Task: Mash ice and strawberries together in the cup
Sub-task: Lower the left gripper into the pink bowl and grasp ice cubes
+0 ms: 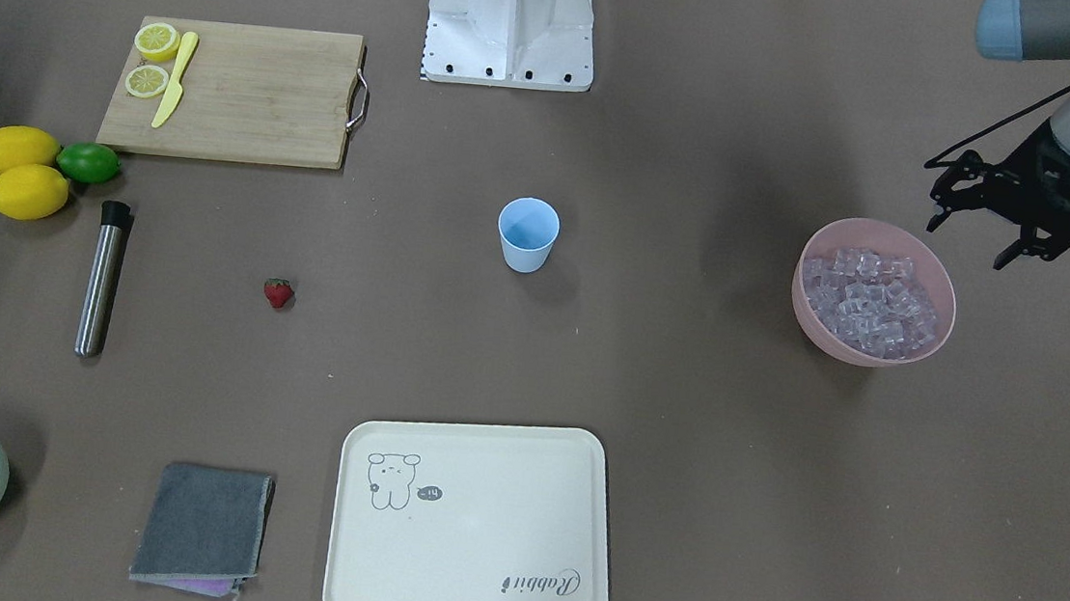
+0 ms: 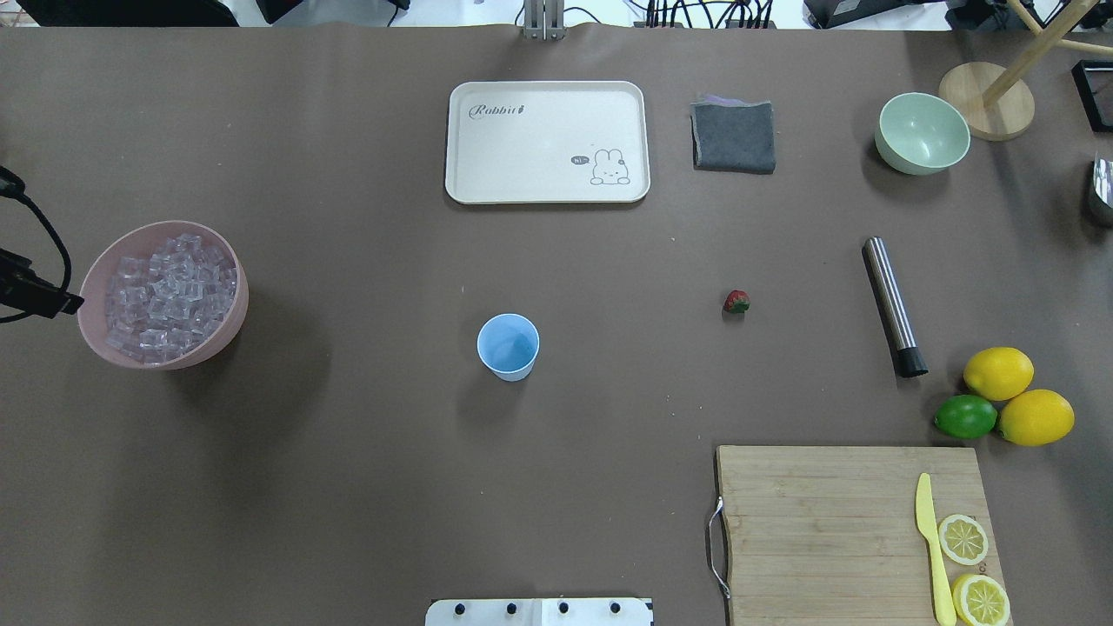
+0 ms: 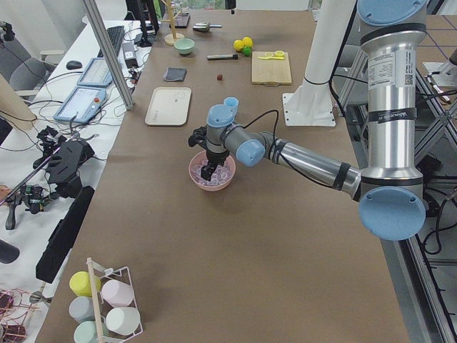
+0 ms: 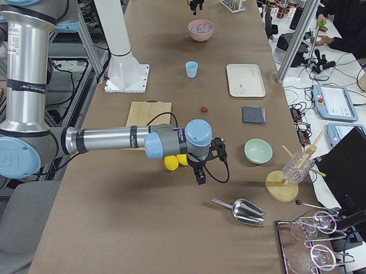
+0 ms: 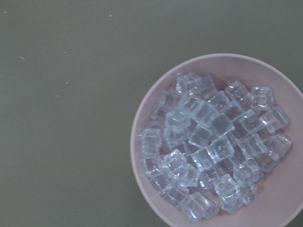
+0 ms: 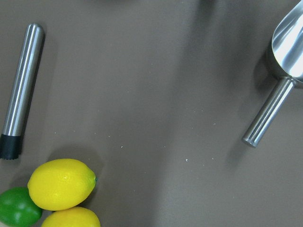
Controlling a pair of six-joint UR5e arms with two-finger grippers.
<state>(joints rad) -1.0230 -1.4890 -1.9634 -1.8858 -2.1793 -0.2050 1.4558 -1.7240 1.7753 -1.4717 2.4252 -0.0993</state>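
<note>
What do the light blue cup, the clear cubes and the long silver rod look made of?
Small light blue cup: matte plastic, likely; even colour, soft sheen. Clear cubes in the pink bowl: glassy, sharp-edged, no meltwater seen, possibly acrylic. Long silver rod: brushed metal, by its streaked highlight.

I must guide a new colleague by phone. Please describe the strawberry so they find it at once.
Find the wooden cutting board on the brown table. Past its handle-side corner, between the light blue cup and the lying steel rod, sits the strawberry. It alone is small and red with a green cap.
</note>
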